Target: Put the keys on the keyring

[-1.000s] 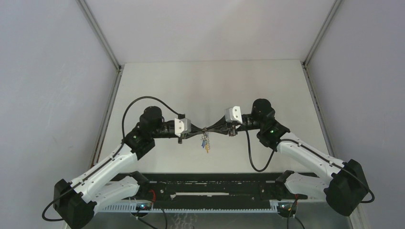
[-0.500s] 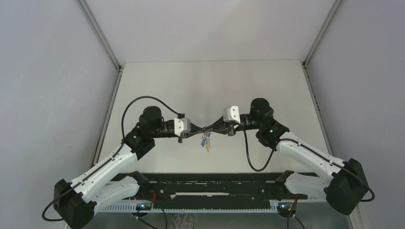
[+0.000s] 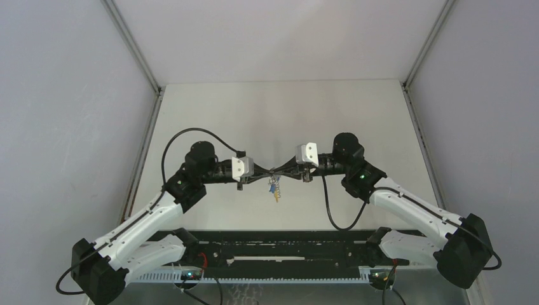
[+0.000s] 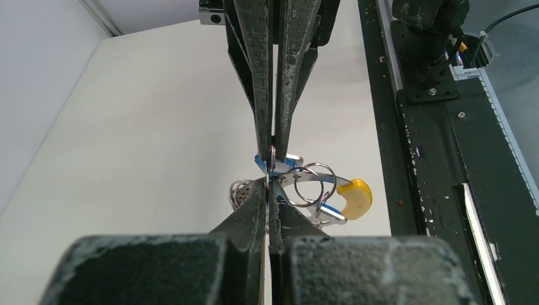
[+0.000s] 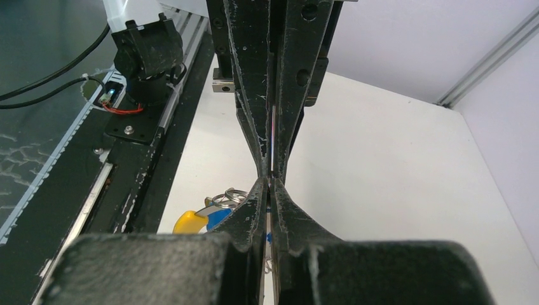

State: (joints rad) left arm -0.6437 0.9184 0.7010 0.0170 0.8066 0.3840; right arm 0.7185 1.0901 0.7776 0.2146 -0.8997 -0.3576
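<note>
My two grippers meet tip to tip above the near middle of the table. The left gripper (image 3: 266, 175) (image 4: 269, 184) is shut on a silver loop of the keyring (image 4: 308, 184), whose yellow curved section (image 4: 354, 196) hangs to the right. The right gripper (image 3: 282, 169) (image 5: 269, 184) is shut too, with a silver ring between its fingers. A blue-headed key (image 4: 325, 211) dangles from the rings. In the top view the bundle (image 3: 274, 188) hangs just below the tips. In the right wrist view the yellow section (image 5: 184, 222) and a blue head (image 5: 219, 218) show to the left.
The black rail with the arm bases (image 3: 286, 251) runs along the near edge. Grey walls and metal posts (image 3: 136, 51) close in the white table (image 3: 279, 114) on three sides. A cable (image 3: 337, 210) loops off the right arm.
The right wrist has shifted a little to the left, toward the left gripper. The hanging bundle sits about as high as before. Both grippers stay shut.
</note>
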